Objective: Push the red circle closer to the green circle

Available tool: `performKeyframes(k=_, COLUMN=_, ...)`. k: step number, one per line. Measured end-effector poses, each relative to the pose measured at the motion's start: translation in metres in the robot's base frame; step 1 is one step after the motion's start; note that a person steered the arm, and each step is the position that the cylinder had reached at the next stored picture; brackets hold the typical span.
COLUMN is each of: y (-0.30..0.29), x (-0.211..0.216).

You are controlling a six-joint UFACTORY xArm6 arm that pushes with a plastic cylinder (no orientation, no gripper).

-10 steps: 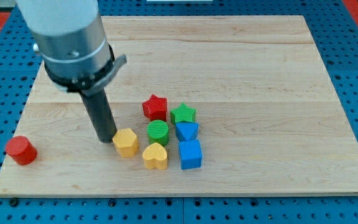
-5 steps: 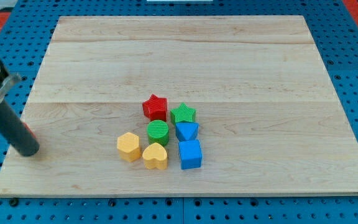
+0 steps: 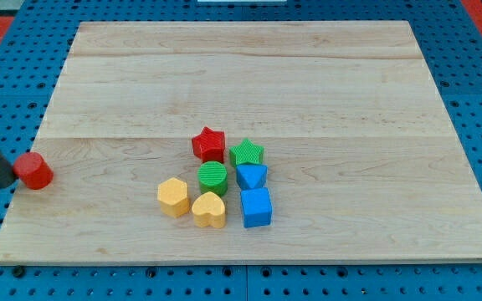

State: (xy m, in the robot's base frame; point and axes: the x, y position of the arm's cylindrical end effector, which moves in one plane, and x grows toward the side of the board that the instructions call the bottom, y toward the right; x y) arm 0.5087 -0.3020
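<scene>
The red circle [image 3: 34,170] stands at the left edge of the wooden board [image 3: 308,75]. My tip [image 3: 5,184] is just to its left, touching or almost touching it. The green circle [image 3: 212,177] sits in the cluster of blocks at the board's middle, well to the right of the red circle.
Around the green circle stand a red star [image 3: 209,144], a green star [image 3: 246,153], a blue triangle-like block [image 3: 251,176], a blue cube [image 3: 256,207], a yellow heart [image 3: 209,210] and a yellow hexagon [image 3: 173,196]. Blue pegboard [image 3: 475,100] surrounds the board.
My tip moved from beside the yellow hexagon to the far left, past the red circle. The red circle has shifted up the view along the left edge.
</scene>
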Motion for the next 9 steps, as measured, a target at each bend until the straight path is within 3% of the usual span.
performKeyframes(k=2, y=0.120, x=0.001)
performKeyframes(k=3, y=0.116, x=-0.016)
performKeyframes(k=4, y=0.070, x=-0.051)
performKeyframes(k=6, y=0.156, x=0.003)
performKeyframes(k=7, y=0.176, x=-0.004)
performKeyframes(k=8, y=0.155, x=-0.042)
performKeyframes(k=9, y=0.195, x=-0.050)
